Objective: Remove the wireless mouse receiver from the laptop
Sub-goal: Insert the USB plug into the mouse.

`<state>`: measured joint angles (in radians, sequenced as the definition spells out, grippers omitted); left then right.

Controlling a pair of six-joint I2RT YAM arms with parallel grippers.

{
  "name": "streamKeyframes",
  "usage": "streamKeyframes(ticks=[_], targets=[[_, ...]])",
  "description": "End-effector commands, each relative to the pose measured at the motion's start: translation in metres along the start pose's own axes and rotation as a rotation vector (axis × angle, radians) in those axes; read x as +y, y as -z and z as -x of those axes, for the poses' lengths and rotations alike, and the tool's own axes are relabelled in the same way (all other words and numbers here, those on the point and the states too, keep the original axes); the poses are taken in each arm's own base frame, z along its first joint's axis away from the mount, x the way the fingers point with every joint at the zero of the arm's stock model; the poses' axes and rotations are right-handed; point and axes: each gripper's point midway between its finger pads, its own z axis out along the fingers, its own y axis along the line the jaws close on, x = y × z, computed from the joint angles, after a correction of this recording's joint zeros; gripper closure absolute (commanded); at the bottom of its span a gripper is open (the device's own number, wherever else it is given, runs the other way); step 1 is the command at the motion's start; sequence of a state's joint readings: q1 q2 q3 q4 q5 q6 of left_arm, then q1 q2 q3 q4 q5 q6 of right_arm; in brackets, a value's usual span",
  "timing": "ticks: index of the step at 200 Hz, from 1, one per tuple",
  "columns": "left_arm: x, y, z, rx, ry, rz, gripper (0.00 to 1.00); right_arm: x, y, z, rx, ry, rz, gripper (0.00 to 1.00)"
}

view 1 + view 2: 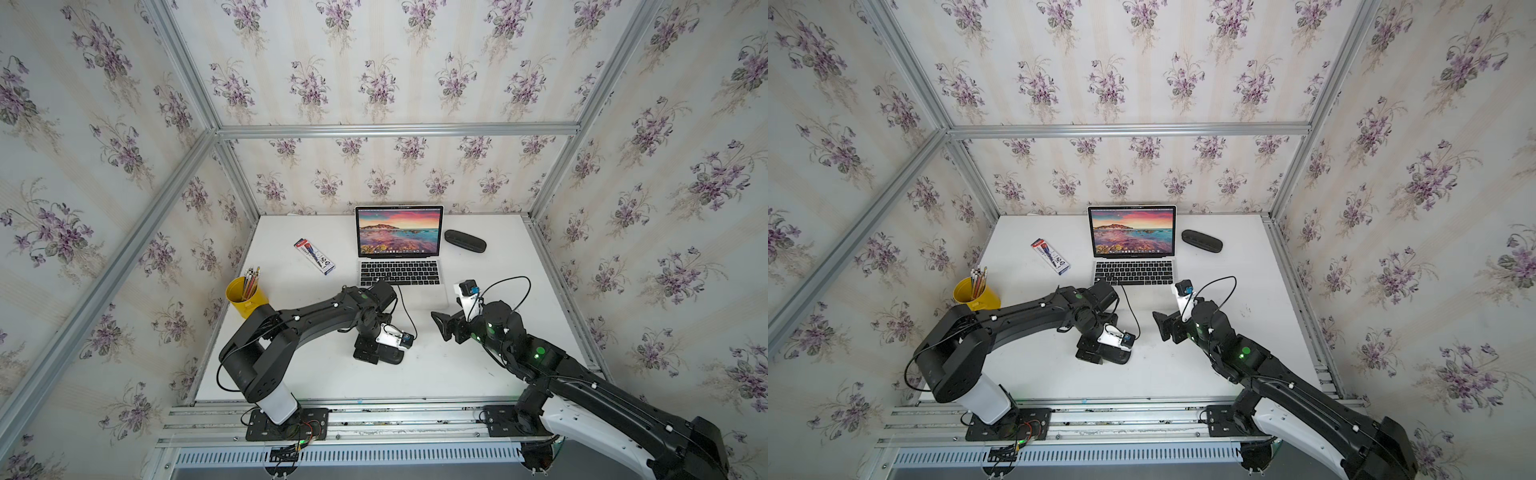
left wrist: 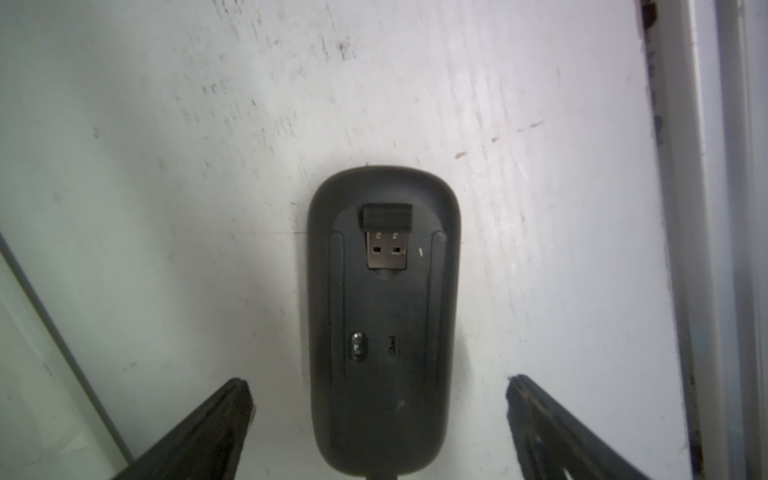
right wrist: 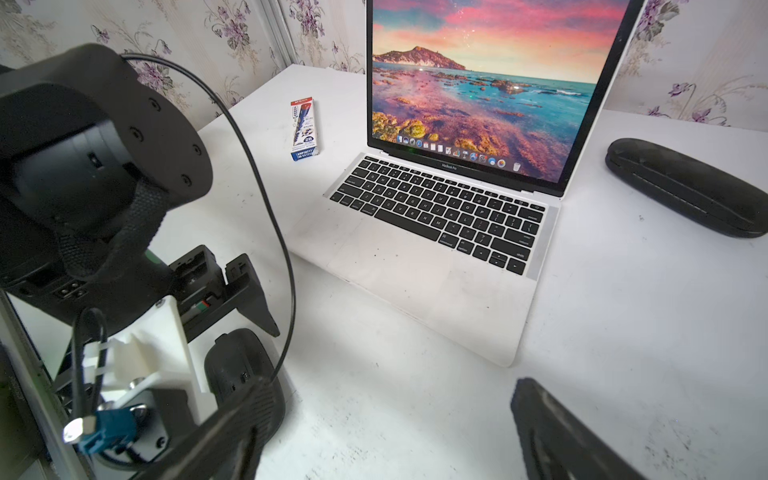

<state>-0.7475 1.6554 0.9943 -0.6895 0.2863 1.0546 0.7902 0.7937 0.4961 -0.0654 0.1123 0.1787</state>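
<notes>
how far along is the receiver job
Done: the wireless mouse receiver lies in the slot of the upturned mouse, out of the laptop. In hand: nothing; the left gripper straddles the mouse, open, and the right gripper is open too. Left: apparently gripping and moving the mouse, then backing away.

Even, diffuse light fills both top views, leaving only faint, soft shadows on the white table (image 1: 415,374). The wide lens makes the floral wallpaper (image 1: 374,83) and the aluminium frame bars (image 1: 395,130) splay and stretch toward the picture edges. The screen of the slim silver laptop (image 1: 398,231) glows saturated. In the right wrist view it carries small glare specks, its pale palm rest nearly washes into the bright table, and the right pincer (image 3: 395,384) is blurred. The left wrist view is dimmer, greyish and soft. There the black oval plastic mouse (image 2: 384,332) throws a dull shadow, and the left pincer (image 2: 379,380) is out of focus.
</notes>
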Motion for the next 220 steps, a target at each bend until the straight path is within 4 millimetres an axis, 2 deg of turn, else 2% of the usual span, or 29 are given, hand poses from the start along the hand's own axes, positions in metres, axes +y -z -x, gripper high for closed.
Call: streamKeyframes(ticks=[1, 57, 83, 119, 145, 149, 158, 185, 220], targets=[[0.005, -0.007, -0.001, 0.005, -0.023, 0.016, 0.01, 0.003, -0.001, 0.007, -0.025, 0.002, 0.017, 0.06], [0.004, -0.023, -0.011, 0.065, -0.042, 0.009, 0.01, 0.002, 0.000, 0.006, -0.022, -0.004, 0.012, 0.07], [0.003, -0.026, -0.014, 0.099, -0.061, 0.008, 0.13, 0.002, 0.001, 0.007, -0.028, -0.006, 0.012, 0.07], [0.002, -0.026, -0.016, 0.113, -0.065, 0.006, 0.38, 0.001, 0.001, 0.007, -0.028, -0.008, 0.010, 0.07], [0.003, -0.025, -0.013, 0.112, -0.048, 0.000, 0.44, -0.002, 0.002, 0.008, -0.033, -0.020, -0.007, 0.07], [0.004, -0.025, -0.012, 0.109, -0.041, 0.002, 0.48, -0.003, 0.002, 0.008, -0.035, -0.026, -0.014, 0.07], [0.007, -0.024, -0.009, 0.102, -0.018, 0.004, 0.50, -0.007, 0.003, 0.008, -0.040, -0.041, -0.033, 0.08], [0.020, -0.020, 0.001, 0.092, 0.092, 0.000, 0.54, -0.020, 0.003, -0.007, -0.036, -0.122, -0.087, 0.11], [0.038, -0.015, 0.019, 0.063, 0.262, -0.002, 0.60, -0.027, 0.001, -0.048, 0.018, -0.256, -0.095, 0.23]])
